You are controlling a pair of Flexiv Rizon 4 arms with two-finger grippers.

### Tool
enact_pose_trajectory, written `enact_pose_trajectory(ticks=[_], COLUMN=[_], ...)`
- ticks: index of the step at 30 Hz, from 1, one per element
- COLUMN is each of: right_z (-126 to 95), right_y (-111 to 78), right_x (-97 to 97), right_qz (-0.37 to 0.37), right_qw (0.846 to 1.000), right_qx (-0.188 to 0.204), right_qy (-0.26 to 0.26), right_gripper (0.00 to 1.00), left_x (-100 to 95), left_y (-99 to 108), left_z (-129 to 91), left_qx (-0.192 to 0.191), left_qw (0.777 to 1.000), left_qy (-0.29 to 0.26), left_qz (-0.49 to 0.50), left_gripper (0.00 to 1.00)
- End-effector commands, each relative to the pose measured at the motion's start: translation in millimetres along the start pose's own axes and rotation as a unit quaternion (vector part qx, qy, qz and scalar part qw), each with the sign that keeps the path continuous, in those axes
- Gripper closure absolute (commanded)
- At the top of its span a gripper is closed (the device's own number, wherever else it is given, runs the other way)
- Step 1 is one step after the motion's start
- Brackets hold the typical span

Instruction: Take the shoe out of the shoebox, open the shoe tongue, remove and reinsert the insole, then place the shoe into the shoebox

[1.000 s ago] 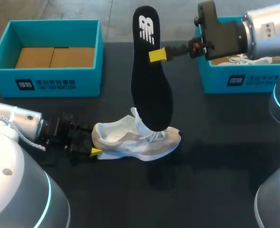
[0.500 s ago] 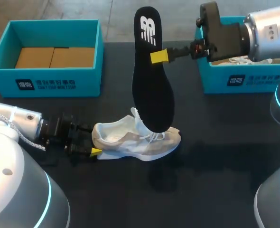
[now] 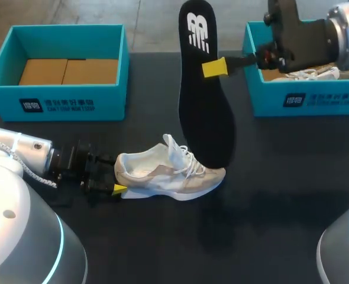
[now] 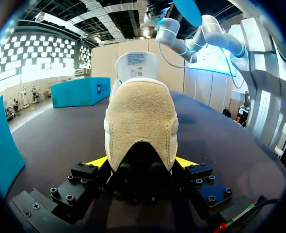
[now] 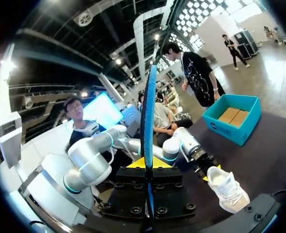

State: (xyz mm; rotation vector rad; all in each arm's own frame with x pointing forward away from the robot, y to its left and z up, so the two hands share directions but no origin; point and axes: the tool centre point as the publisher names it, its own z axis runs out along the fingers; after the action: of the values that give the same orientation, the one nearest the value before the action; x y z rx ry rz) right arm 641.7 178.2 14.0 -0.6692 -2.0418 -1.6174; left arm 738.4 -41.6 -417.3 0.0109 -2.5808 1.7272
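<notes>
From above, your left arm lies low along the table (image 3: 269, 195), its gripper (image 3: 116, 189) at the heel of the white shoe (image 3: 168, 174), which stands upright on its sole. Your right arm comes in high, its gripper (image 3: 213, 67) pinching the black insole (image 3: 204, 100), which hangs upright with its lower end near the shoe's laces.

At your left wrist, the yellow tips press the shoe's (image 4: 140, 121) heel from both sides.

At your right wrist, the insole (image 5: 148, 121) stands edge-on, squeezed between the fingers. The shoe (image 5: 228, 187) sits ahead on the table, apart from it.
</notes>
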Motion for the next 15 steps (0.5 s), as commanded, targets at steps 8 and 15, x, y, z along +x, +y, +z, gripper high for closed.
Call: enact_pose_trajectory(ticks=[8,15], right_z=[-9.5,-5.0], right_y=[-24.3,-23.9], right_x=[29.6,29.4], right_qz=[0.012,0.013], right_qw=[0.999,0.999], right_qx=[-0.006,-0.008], right_qy=[-0.034,-0.034], right_gripper=[1.00,1.00], left_x=[-0.6,-0.6], left_y=[2.4,2.4], left_z=[1.8,1.8], left_qx=[-0.001,-0.001], left_qw=[1.000,1.000], left_qy=[0.000,0.000], left_qz=[0.000,0.000], left_gripper=[1.00,1.00])
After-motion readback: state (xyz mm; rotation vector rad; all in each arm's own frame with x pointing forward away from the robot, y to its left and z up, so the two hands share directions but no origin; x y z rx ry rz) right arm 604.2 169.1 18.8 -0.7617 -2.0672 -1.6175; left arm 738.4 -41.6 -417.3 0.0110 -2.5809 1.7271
